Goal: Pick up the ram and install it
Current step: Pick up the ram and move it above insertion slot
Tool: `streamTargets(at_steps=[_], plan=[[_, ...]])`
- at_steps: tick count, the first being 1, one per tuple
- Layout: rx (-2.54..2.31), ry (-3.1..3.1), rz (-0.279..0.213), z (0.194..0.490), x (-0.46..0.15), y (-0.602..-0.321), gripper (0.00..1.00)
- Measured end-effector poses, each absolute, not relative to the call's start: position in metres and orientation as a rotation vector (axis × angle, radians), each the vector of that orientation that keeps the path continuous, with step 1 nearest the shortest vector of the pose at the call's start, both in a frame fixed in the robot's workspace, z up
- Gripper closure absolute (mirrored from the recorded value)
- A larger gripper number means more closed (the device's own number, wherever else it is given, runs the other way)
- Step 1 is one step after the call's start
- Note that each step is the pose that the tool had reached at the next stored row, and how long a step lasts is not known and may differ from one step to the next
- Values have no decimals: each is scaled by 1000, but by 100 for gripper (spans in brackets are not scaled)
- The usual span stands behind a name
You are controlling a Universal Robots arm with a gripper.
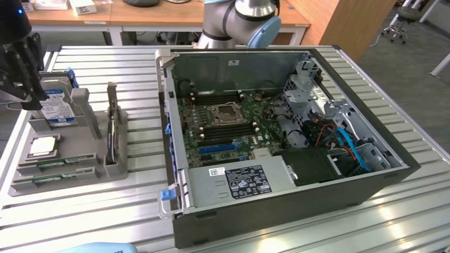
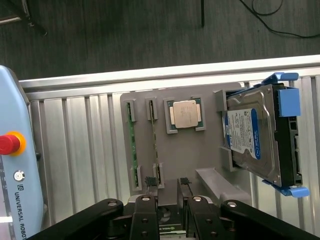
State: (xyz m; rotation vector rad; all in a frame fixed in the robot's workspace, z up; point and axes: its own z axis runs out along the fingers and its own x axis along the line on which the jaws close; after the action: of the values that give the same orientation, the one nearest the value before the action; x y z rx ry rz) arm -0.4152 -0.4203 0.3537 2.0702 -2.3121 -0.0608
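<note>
The ram point(image 2: 154, 145) lies slotted in the grey tray point(image 2: 200, 155), at the exterior view's lower left, between a look-alike green stick point(image 2: 132, 145) and the processor point(image 2: 184, 114). My hand point(image 2: 167, 184) hangs over the tray's edge, open and empty, above the desk point(image 2: 75, 150).

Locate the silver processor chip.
The processor chip lies in the gray tray at the exterior view's left, between the hard drive and the nearest green stick.
</note>
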Motion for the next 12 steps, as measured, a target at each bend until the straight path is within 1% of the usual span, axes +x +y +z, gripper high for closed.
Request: streamTargets(at_steps=[12], plan=[[2093,-2292,-60,353,-415,-422,71]])
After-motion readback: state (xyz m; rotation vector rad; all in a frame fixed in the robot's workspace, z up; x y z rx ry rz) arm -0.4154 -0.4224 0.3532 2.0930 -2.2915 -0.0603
